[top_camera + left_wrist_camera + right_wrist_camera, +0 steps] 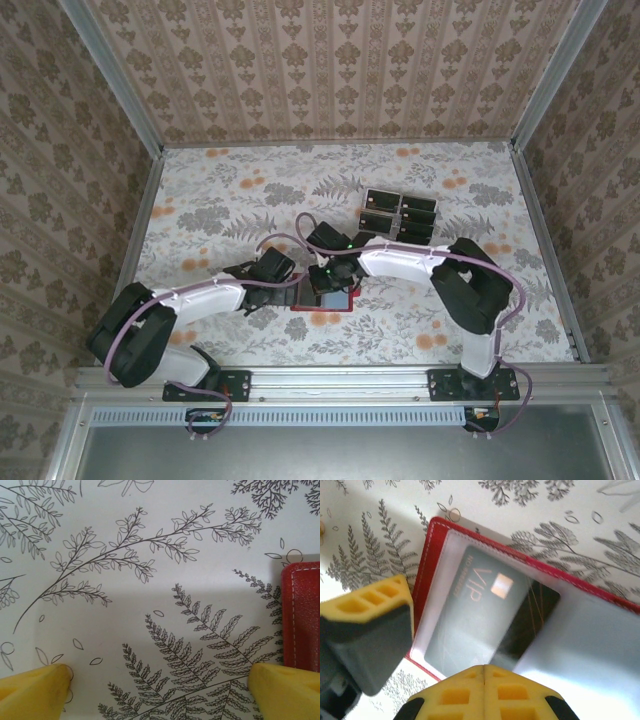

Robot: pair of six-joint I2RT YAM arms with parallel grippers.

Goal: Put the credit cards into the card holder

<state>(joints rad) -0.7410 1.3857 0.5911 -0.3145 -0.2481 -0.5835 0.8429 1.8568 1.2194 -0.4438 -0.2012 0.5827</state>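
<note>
- Your right gripper (485,692) was closed, its tips pressed together with nothing visible between them. It sat low at the near edge of the open card holder (427,565).
- Just ahead of those tips, 1 dark VIP card (480,610) lay under the holder's clear window. It looked seated or very nearly so, so I judged you were at the tail end of inserting that card.
- Your left gripper (160,695) stood wide open and empty. The holder's red edge was just beside its right finger and outside the gap, which looked like a bracing post rather than a grasp.
- Beyond the right jaws, well apart from the holder, the remaining credit cards (398,213) lay in 2 columns on the table (220,190).
- Next, you needed to lift the right gripper clear, carry it out to that pile, open it and take 1 card by its edge.
- The cards lay flat and packed side by side, so getting a fingertip under just 1 looked awkward.
- The window pocket was taken, so the next card called for another slot.
- Both grippers crowded the holder, so a hasty retreat risked a bump or a nudge that slid the holder.
</note>
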